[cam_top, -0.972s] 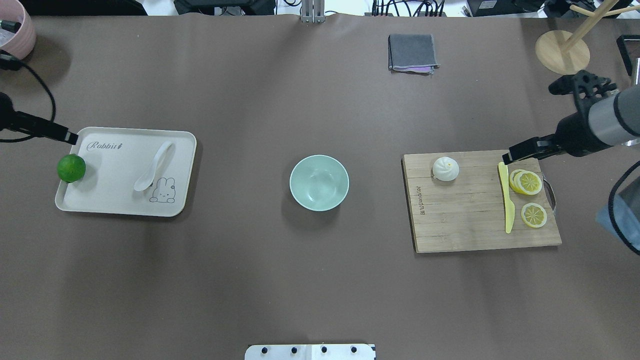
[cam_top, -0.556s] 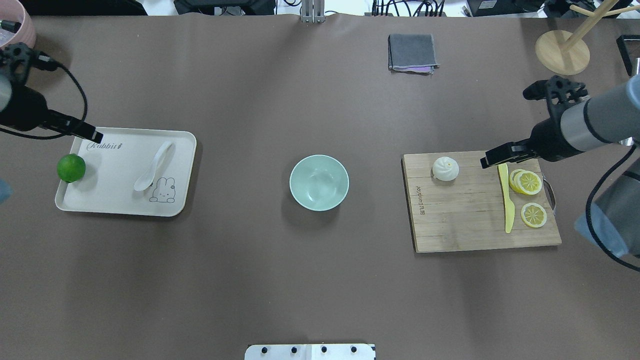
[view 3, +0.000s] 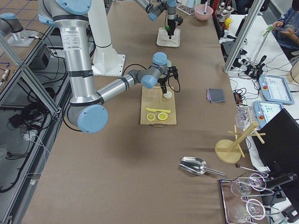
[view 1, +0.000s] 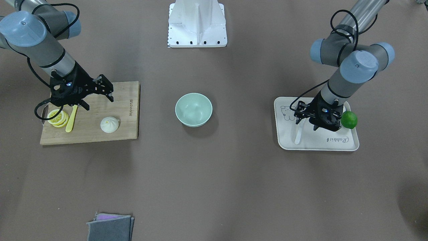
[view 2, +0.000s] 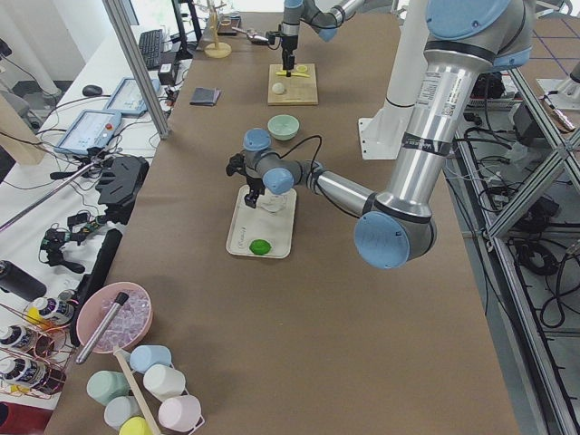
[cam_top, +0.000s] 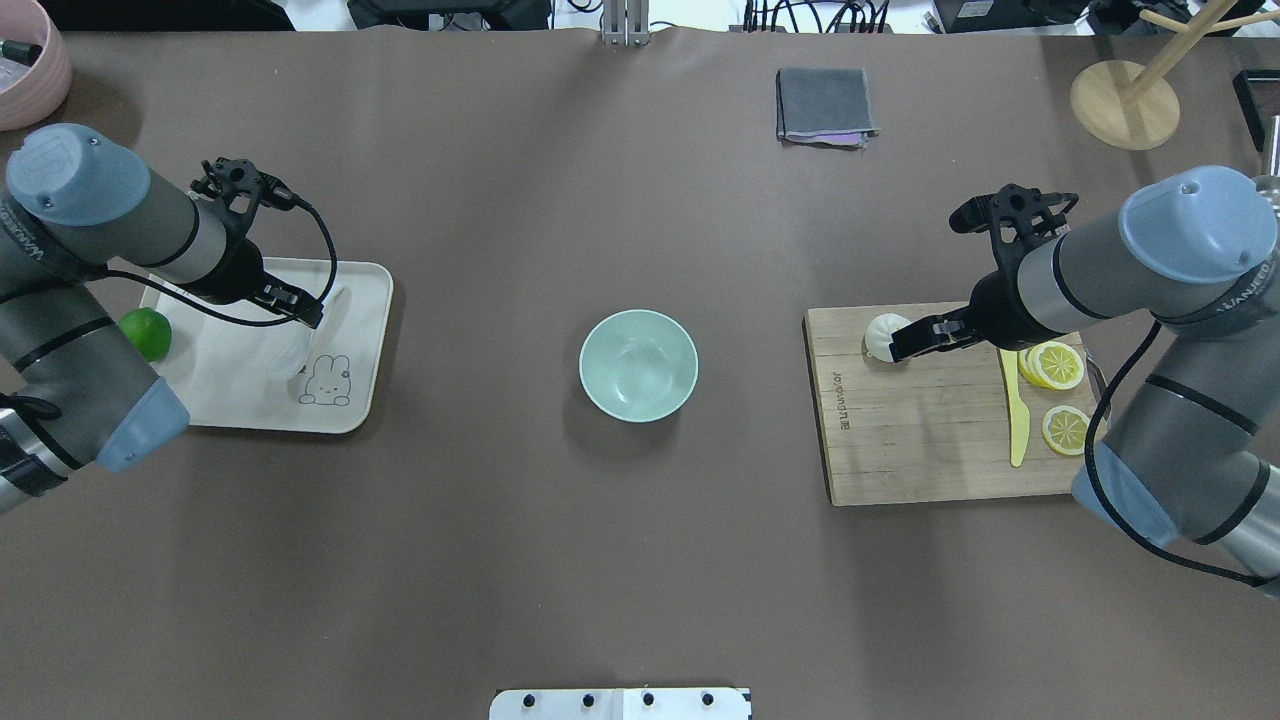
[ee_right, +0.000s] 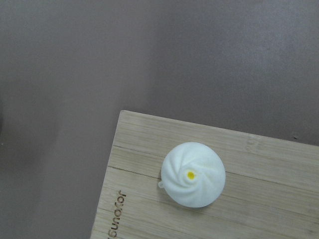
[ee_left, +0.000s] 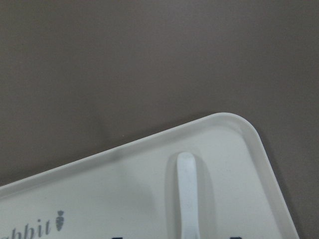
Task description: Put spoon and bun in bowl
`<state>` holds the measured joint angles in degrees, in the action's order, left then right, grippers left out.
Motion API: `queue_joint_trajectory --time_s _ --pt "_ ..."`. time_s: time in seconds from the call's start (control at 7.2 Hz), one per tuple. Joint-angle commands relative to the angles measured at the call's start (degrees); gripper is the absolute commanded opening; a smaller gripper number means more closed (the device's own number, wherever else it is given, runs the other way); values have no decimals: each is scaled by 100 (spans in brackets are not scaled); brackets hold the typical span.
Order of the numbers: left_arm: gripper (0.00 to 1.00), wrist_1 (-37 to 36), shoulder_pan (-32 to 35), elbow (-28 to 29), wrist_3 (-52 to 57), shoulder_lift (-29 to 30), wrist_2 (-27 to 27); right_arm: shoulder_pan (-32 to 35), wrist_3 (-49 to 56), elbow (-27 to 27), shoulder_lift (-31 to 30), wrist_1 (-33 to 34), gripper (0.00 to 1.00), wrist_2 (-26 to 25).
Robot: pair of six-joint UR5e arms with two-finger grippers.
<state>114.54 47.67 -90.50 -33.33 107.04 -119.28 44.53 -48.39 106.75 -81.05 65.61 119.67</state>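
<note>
The white spoon (view 1: 297, 136) lies on the cream tray (view 1: 317, 144); its handle shows in the left wrist view (ee_left: 186, 189). My left gripper (cam_top: 300, 311) hangs open over the spoon's scoop end and hides it (view 1: 309, 123). The white bun (ee_right: 193, 174) with a yellow dot sits on the wooden cutting board (cam_top: 920, 440). My right gripper (cam_top: 905, 342) is open just above the bun (cam_top: 878, 333), offset toward the board's middle (view 1: 96, 97). The empty mint-green bowl (cam_top: 638, 365) stands at the table's centre between both arms.
A green lime (cam_top: 148, 333) sits on the tray's outer edge. A yellow knife (cam_top: 1016, 412) and lemon slices (cam_top: 1056, 366) lie on the board's right part. A folded grey cloth (cam_top: 825, 105), a wooden stand (cam_top: 1125, 102) and a pink bowl (cam_top: 30, 62) are at the far side.
Both arms have swung inward. My left gripper moved from the tray's far left corner to over the spoon. My right gripper moved left along the board to the bun.
</note>
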Motion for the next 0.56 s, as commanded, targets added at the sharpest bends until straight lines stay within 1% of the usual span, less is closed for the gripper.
queue_joint_trajectory --time_s 0.0,0.14,0.42 --pt "68 -1 -152 102 -16 19 37 -15 -4 12 19 39 90 -23" --pt "67 -1 -152 120 -16 19 28 -15 -4 12 19 39 90 -23" --pt "58 -1 -179 138 -16 28 28 -6 -4 30 10 39 90 -146"
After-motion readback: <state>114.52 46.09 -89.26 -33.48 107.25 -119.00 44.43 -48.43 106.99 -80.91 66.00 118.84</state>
